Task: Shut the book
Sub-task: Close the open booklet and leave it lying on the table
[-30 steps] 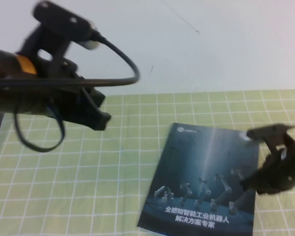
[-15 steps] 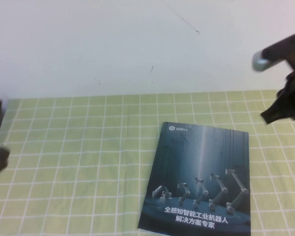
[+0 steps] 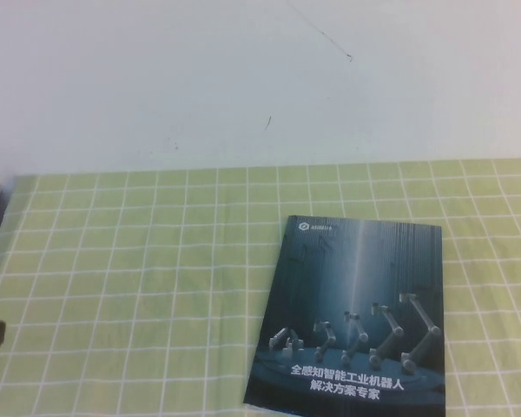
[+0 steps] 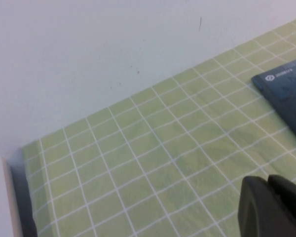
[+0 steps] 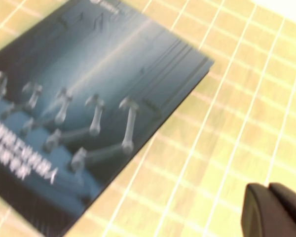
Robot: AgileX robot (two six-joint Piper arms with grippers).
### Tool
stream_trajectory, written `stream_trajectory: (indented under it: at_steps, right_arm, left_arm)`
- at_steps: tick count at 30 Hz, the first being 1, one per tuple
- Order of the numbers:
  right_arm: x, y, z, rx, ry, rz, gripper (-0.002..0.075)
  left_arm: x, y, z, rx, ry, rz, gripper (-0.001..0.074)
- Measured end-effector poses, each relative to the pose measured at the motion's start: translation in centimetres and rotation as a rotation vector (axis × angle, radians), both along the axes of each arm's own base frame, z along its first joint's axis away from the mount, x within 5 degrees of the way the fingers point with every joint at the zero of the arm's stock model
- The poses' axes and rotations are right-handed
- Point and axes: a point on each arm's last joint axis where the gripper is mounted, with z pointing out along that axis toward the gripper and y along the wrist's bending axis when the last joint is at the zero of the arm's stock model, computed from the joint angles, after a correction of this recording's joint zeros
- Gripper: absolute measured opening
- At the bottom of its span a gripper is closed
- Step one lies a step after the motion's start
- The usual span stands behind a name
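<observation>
The closed brochure (image 3: 352,317) is laid flat, cover up, at about 5 o'clock on the green checked cloth (image 3: 139,261), close to the near edge of the high view. The left gripper (image 4: 268,200) is seen by its own wrist camera and, barely, at the left edge of the high view. It is held over bare cloth, apart from the brochure's corner, with fingers pressed together on nothing. The right gripper (image 5: 269,205) is found the same way, fingers together and empty, over the cloth just beside the brochure's edge. Toward 12 o'clock a plain white surface (image 3: 243,78) is seen.
</observation>
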Motion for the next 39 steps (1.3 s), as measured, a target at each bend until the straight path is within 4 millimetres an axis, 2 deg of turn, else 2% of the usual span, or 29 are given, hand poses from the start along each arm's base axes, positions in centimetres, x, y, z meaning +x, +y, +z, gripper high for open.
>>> stream_trajectory:
  at_steps: [3, 7, 12, 18, 28, 31, 39]
  right_arm:
    - [-2.8, -0.9, -2.0, 0.012, -0.032, 0.004, -0.0003]
    - [-6.0, -2.0, -4.4, 0.037, -0.053, -0.008, -0.0003]
    - [-8.1, -2.7, -6.4, 0.056, -0.052, -0.024, -0.0003]
    - [-8.9, -2.9, -7.8, 0.041, 0.005, -0.03, -0.0003]
    - [-8.9, -2.9, -7.8, 0.042, 0.01, -0.03, -0.0003]
    - [-8.9, -2.9, -7.8, 0.042, 0.01, -0.03, -0.0003]
    - [-8.9, -2.9, -7.8, 0.042, 0.01, -0.03, -0.0003]
  left_arm:
    - [0.0, 0.0, -1.1, 0.014, 0.025, 0.0, -0.0004]
    - [0.0, -0.1, -1.6, 0.006, 0.044, -0.003, -0.0004]
    - [0.0, -0.1, -1.6, 0.0, 0.043, -0.004, -0.0004]
    - [0.0, -0.1, -1.6, -0.005, 0.045, -0.005, -0.0004]
    - [0.0, -0.1, -1.6, -0.006, 0.044, -0.006, -0.0004]
    - [-0.1, -0.1, -2.1, -0.007, 0.045, -0.009, -0.0004]
    - [-2.6, 1.8, -4.4, -0.127, -0.029, 0.118, -0.0004]
